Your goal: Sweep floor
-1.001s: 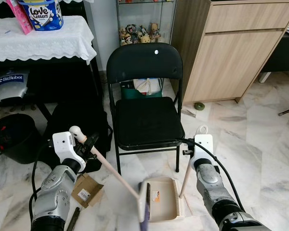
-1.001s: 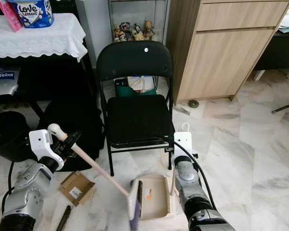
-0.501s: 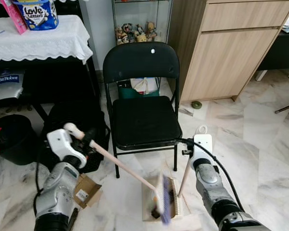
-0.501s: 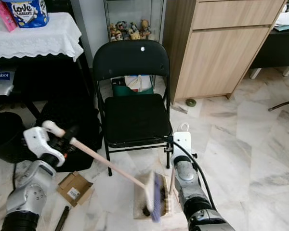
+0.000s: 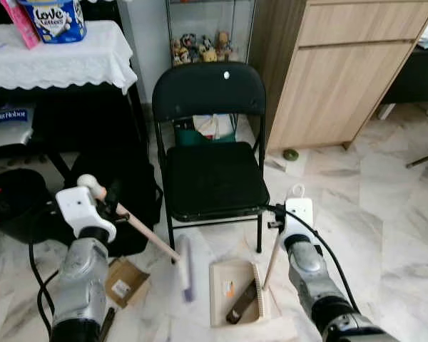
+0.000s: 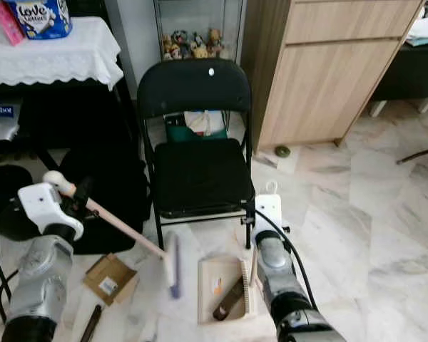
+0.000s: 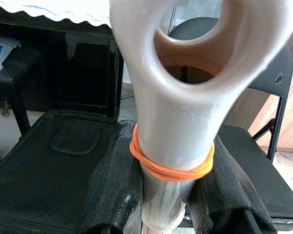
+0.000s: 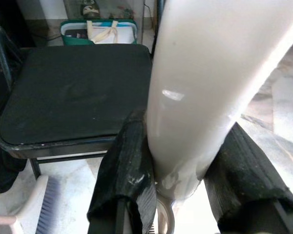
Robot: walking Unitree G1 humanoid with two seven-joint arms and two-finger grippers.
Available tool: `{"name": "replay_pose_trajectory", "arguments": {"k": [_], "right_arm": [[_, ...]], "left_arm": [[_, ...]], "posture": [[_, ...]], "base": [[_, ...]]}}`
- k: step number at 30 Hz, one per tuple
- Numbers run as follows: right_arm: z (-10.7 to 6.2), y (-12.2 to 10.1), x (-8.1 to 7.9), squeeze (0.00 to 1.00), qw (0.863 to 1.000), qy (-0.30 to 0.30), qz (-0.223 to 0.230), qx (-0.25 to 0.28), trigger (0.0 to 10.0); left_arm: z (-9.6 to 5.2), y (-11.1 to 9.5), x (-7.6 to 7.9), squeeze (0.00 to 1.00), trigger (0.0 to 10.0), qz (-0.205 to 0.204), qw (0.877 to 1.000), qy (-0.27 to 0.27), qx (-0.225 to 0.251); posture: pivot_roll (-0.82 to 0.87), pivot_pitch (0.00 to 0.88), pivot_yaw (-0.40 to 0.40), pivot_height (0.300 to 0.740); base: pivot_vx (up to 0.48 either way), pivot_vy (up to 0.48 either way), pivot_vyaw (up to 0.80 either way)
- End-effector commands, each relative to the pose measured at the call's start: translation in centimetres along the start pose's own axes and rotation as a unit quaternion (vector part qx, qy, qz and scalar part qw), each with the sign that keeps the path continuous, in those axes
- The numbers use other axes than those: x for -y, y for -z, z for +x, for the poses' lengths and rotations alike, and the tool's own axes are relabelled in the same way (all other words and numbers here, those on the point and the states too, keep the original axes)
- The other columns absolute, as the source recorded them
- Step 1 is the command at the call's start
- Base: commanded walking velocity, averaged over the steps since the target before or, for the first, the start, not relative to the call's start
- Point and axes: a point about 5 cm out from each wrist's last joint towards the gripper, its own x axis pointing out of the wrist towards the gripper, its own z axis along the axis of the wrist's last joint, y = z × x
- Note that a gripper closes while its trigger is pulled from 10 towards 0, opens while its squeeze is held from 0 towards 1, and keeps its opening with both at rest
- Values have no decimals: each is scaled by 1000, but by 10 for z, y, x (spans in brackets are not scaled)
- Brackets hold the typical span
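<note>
The left claw (image 7: pixel 166 204) is clamped around the pale handle of the brush (image 5: pixel 185 267), just below an orange rubber band (image 7: pixel 172 168) wound round the handle under its looped end. From that grip the handle slants down toward the middle, and the brush head, with purplish bristles and blurred, sits on the marble floor (image 5: pixel 385 214) just left of the dustpan (image 5: pixel 228 288).

The right claw (image 8: pixel 178 190) is closed on the dustpan's upright cream handle (image 5: pixel 274 253), both black fingers (image 8: pixel 127 170) pressed against it. The dustpan lies flat on the floor in front of the black folding chair (image 5: pixel 210 149), with its comb-toothed edge on the right side. Inside it rest a dark elongated piece of debris (image 5: pixel 241 303) and what may be a small orange-marked scrap, too small to identify.

On the floor left of the brush lies a flattened cardboard piece (image 5: pixel 126 282) carrying a label too small to read. A black bag (image 5: pixel 132 189) stands behind it. To the left, a lace-covered worktop (image 5: pixel 57 60) carries a tub printed "Love Letters" (image 5: pixel 53 14), and beneath it sits a grey case marked "BitRobot" (image 5: pixel 7 122). A wooden cabinet (image 5: pixel 335 71) stands to the right of the chair.
</note>
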Motion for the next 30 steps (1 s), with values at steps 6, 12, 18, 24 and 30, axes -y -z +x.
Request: {"name": "replay_pose_trajectory", "arguments": {"k": [6,12,18,24,30], "right_arm": [[3,-13,-5,0,999,-8,11,29,10000],[10,-31,-1,0,998,-1,20,59,10000],[14,-41,-1,0,997,0,23,70,10000],[17,-43,-1,0,998,5,27,65,10000],[18,-43,1,0,998,10,30,59,10000]], "left_arm": [[-2,-6,10,0,10000,37,999,11,34],[2,-5,12,0,10000,40,998,14,37],[7,-8,9,0,10000,45,998,19,43],[11,-7,10,0,10000,53,995,79,21],[17,-9,2,0,10000,58,994,89,15]], "posture": [[39,38,-25,740],[37,0,-20,740],[37,0,-9,740],[45,0,5,740],[52,0,14,740]], "base": [[0,0,0],[0,0,0],[0,0,0],[0,0,0],[0,0,0]]}}
